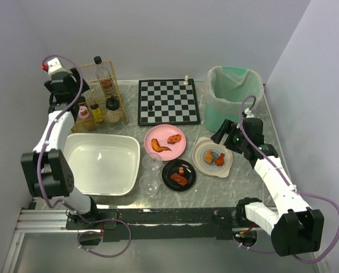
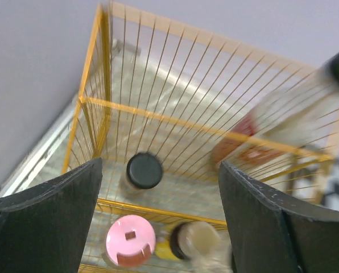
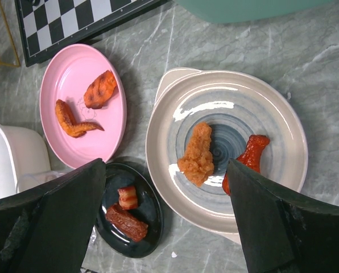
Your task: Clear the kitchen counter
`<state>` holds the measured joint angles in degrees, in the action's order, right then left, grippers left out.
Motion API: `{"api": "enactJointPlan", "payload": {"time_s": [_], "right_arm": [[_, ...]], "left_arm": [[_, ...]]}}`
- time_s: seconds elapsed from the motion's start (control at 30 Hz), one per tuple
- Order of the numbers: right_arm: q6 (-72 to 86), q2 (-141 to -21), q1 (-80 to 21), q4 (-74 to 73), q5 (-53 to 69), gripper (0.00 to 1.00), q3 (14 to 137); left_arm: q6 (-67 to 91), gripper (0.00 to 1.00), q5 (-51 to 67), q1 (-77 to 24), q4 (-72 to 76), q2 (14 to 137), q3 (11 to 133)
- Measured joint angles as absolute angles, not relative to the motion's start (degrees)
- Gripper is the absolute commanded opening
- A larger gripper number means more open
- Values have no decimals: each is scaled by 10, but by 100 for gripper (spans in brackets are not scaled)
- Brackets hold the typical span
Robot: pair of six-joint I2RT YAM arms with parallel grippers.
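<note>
Kitchen counter (image 1: pixel 215 190) lies under everything, loaded with clear glasses (image 1: pixel 152 162) and a white tub (image 1: pixel 101 165). Left jaws released, empty, above the yellow wire rack (image 2: pixel 158 115). Right jaws released over the beige plate (image 3: pixel 260 108). We judge: raise left straight up, clear of the wires.

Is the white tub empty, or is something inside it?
Empty. In the top view the white tub shows only its bare white bottom; no dish or food lies in it.
</note>
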<state>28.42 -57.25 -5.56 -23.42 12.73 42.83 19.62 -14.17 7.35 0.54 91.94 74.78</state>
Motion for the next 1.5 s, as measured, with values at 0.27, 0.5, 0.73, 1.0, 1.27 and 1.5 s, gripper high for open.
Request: {"api": "enactJointPlan", "payload": {"time_s": [0.27,0.5,0.73,1.0,1.27,1.5], "right_arm": [[276,-573,-56,-229,127,94,428],[276,-577,-58,-202,153,93,428],[285,-577,-74,-180,160,93,425],[300,-597,-97,-148,163,93,402],[286,-672,-251,-153,139,92,464],[291,-725,-346,-149,130,80,527]], "left_arm": [[237,90,-140,66,-17,790,741],[254,92,-128,-12,-77,731,747],[268,98,-83,-153,-160,721,721],[306,98,-82,-283,-267,698,658],[352,99,-129,-307,-300,660,631],[393,95,-100,-249,-258,625,591]]}}
